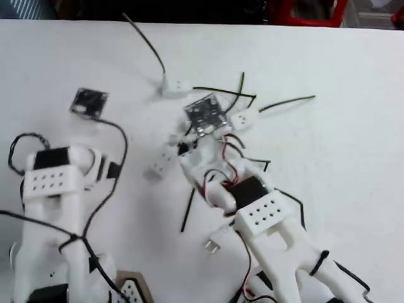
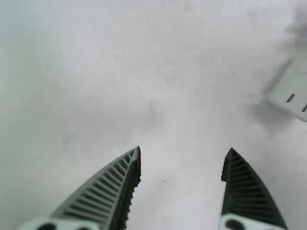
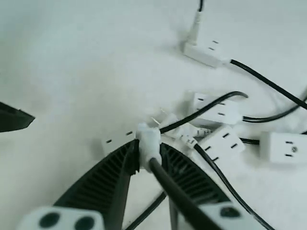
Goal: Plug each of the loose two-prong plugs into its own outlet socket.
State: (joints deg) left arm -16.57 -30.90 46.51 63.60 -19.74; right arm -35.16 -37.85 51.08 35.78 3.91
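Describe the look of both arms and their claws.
Both the left arm and right arm are white plastic with black motors, dotted hole plates and black cables; the right adds red wires. The left claw and right claw have dark, ribbed, pointed fingers.

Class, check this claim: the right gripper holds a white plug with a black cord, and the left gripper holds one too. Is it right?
No. The left gripper is open and holds nothing, as the left wrist view shows. The right gripper does hold a white plug with a black cord.
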